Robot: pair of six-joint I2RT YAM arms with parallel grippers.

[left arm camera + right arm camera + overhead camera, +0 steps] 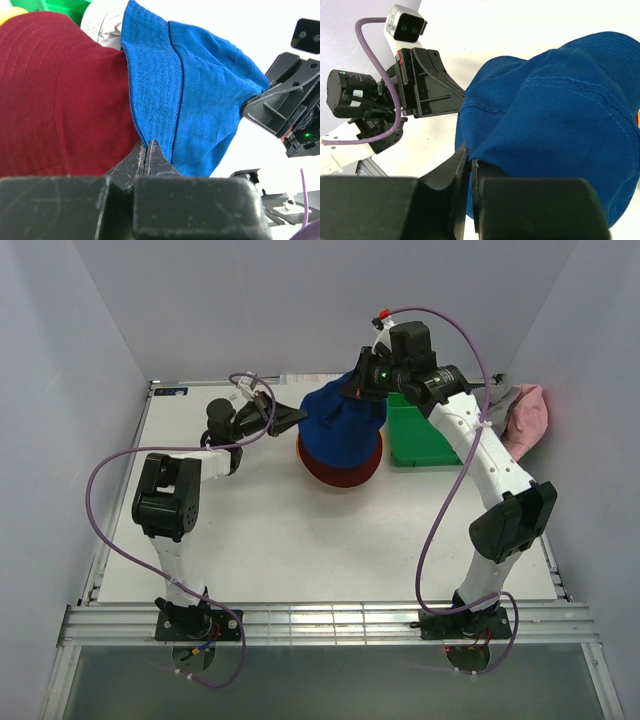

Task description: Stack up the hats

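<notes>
A blue hat (338, 412) hangs stretched between my two grippers, over a dark red hat (338, 470) that lies on the table. My left gripper (300, 417) is shut on the blue hat's left brim, seen close up in the left wrist view (149, 146). My right gripper (362, 382) is shut on the far right brim (472, 159). In the left wrist view the blue hat (200, 90) drapes beside the red hat (60, 100), and a sliver of yellow hat (10, 12) shows under the red one. A pink hat (528, 415) lies at the far right.
A green bin (420, 432) stands just right of the hats, under my right arm. The side walls close in on the white table (300, 550) left and right. Purple cables loop out from both arms.
</notes>
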